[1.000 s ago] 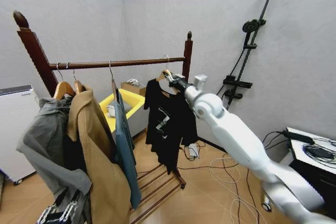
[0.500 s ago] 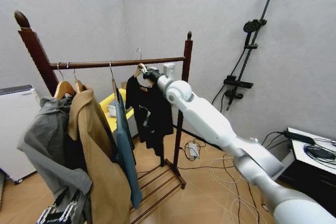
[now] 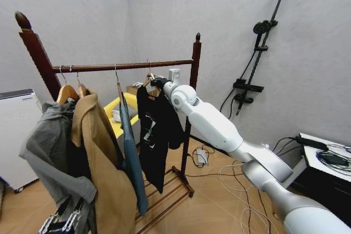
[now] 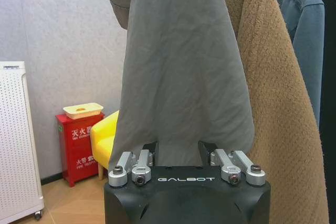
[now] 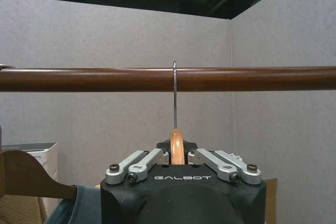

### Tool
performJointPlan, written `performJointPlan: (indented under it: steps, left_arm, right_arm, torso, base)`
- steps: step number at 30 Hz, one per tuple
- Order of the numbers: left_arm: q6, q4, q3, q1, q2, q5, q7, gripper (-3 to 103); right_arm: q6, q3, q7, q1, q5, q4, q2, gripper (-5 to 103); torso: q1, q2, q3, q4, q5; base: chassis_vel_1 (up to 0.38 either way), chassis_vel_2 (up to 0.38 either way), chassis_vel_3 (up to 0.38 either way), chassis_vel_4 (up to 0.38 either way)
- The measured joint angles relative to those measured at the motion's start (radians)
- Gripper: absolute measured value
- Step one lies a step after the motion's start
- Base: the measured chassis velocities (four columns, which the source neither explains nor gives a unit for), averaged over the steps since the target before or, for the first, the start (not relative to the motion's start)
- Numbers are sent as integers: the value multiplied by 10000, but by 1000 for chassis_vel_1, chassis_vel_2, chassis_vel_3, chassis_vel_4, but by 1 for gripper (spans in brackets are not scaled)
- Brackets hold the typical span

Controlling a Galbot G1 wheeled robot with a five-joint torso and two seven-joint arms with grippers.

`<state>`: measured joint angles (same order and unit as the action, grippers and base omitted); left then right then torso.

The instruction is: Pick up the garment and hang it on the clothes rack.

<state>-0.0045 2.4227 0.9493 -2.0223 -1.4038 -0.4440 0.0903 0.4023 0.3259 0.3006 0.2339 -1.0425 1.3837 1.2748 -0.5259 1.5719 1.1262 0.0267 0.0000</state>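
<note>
Grey-walled room, garment (image 3: 155,130) under clothes rack (image 3: 120,66) bar, hanger clamped in right end effector (image 3: 156,82).

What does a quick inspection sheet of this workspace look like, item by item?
Surface: tan tiled floor.
Job's things: black short-sleeved T-shirt on light wooden hanger, hook over top bar of dark reddish-brown wooden clothes rack.
Clutter: grey garment, tan coat, teal-blue shirt on rack.
Grippers: right gripper shut on hanger; left gripper open, near grey garment.
Cables: white cords on floor.
Surroundings: yellow chair, white appliance.
</note>
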Motion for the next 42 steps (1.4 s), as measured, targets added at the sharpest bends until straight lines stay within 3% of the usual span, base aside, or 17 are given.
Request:
performJointPlan:
  steps: [11,13,14,16,17,19,22,25,28,30,31,34,36,37,40,41,42]
  left_arm:
    - [0,1,0,0,0,0,0,46]
    - [0,0,0,0,0,0,-4,46]
    - [0,0,0,0,0,0,-4,46]
    - [0,0,0,0,0,0,0,46]
    - [0,0,0,0,0,0,0,46]
    - [0,0,0,1,0,0,-1,46]
    - [0,0,0,0,0,0,-1,46]
    - [0,0,0,0,0,0,-2,46]
    - [0,0,0,1,-1,0,-2,46]
    - [0,1,0,0,0,0,2,46]
    - [0,0,0,0,0,0,-5,46]
    - [0,0,0,1,0,0,-4,46]
    - [0,0,0,0,1,0,-4,46]
    - [0,0,0,0,1,0,-4,46]
    - [0,0,0,1,0,0,1,46]
    - [0,0,0,1,0,0,1,46]
    - [0,0,0,0,0,0,-1,46]
  right_arm:
    - [-60,133,-110,-179,140,58,7,8]
    - [-345,108,-158,-297,217,92,-6,18]
    - [-345,108,-158,-297,217,92,-6,18]
    - [-938,47,-198,-416,527,337,-242,28]
    - [-938,47,-198,-416,527,337,-242,28]
    - [-1186,-111,-55,-662,721,1039,-705,45]
    - [-1231,-276,5,-972,787,1741,-1296,51]
    - [-1461,-1029,-19,-2322,1148,3567,-2901,66]
    - [-1536,-1411,-30,-2820,1238,4181,-3351,72]
    - [-1577,-2146,106,-3534,1254,4978,-3984,78]
    - [-1566,-2897,282,-4174,1217,5597,-4523,88]
    - [-1489,-3704,475,-5027,1151,6285,-5117,93]
    - [-1482,-5366,855,-7143,966,7585,-6052,99]
    - [-1482,-5366,855,-7143,966,7585,-6052,99]
    - [-1461,-8633,1060,-11034,1164,9072,-5979,100]
    - [-1461,-8633,1060,-11034,1164,9072,-5979,100]
    - [-1472,-9456,1027,-12228,1415,9409,-5661,100]
  torso:
    - [1,2,-1,1,0]
    - [0,1,2,-1,1]
    - [0,1,2,-1,1]
    - [0,1,1,0,-1]
    - [0,1,1,0,-1]
    - [0,0,1,-2,0]
    - [0,1,0,-4,-2]
    - [0,0,1,10,6]
    - [0,1,0,11,9]
    - [1,1,0,0,5]
    - [0,1,-1,-8,-1]
    - [0,1,-1,-2,3]
    - [1,1,-1,6,8]
    - [1,1,-1,6,8]
    - [2,3,-3,-1,0]
    - [2,3,-3,-1,0]
    - [2,2,-1,-2,6]
  base:
    - [0,0,0,0]
    - [0,0,0,0]
    - [0,0,0,0]
    - [0,0,0,0]
    - [0,0,0,0]
    - [0,0,0,0]
    - [0,0,0,0]
    - [0,0,0,0]
    - [0,0,0,0]
    - [0,0,0,0]
    - [0,0,0,0]
    - [0,0,0,0]
    - [0,0,0,0]
    - [0,0,0,0]
    - [0,0,0,0]
    - [0,0,0,0]
    - [0,0,0,0]
